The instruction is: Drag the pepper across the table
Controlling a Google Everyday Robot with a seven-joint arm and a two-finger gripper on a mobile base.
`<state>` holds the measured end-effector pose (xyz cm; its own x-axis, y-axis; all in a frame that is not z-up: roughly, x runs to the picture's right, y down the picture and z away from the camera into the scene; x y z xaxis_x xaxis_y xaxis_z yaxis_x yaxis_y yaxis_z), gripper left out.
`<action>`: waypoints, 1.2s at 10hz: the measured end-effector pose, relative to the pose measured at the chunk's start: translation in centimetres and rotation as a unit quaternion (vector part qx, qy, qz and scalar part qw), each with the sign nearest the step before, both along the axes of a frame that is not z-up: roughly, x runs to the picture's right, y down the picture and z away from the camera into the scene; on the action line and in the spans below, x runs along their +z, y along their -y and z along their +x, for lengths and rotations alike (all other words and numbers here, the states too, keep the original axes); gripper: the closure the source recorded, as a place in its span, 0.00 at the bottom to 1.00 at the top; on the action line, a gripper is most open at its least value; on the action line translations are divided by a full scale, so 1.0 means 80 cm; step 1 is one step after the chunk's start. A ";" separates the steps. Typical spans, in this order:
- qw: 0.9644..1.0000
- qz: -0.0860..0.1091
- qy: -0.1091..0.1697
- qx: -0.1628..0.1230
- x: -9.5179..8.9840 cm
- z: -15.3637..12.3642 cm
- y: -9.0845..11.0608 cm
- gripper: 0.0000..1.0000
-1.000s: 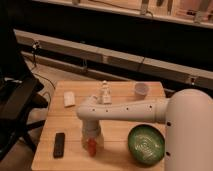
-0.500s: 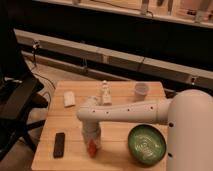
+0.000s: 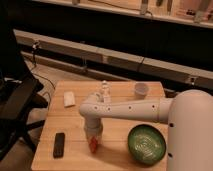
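Note:
The pepper (image 3: 94,145) is a small red-orange piece on the light wooden table (image 3: 75,125), near its front middle. My gripper (image 3: 93,138) points straight down right over it, at the end of the white arm (image 3: 130,109) that reaches in from the right. The gripper's body hides most of the pepper; only its lower red tip shows below the wrist.
A black rectangular bar (image 3: 59,144) lies at the front left. A white flat object (image 3: 69,98) lies at the back left. A small white bottle (image 3: 105,92) and a white cup (image 3: 142,90) stand at the back. A green bowl (image 3: 146,144) sits at the front right. A dark chair (image 3: 15,105) stands left of the table.
The gripper and the pepper have shifted slightly toward the table's back edge. Nothing else has moved.

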<state>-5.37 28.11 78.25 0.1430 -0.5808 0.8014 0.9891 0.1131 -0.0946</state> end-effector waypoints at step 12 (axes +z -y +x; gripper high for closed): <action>1.000 0.003 -0.002 0.009 0.014 0.032 0.036 1.00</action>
<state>-2.81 25.19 79.41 0.1570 -0.5829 0.7972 0.9865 0.1315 -0.0981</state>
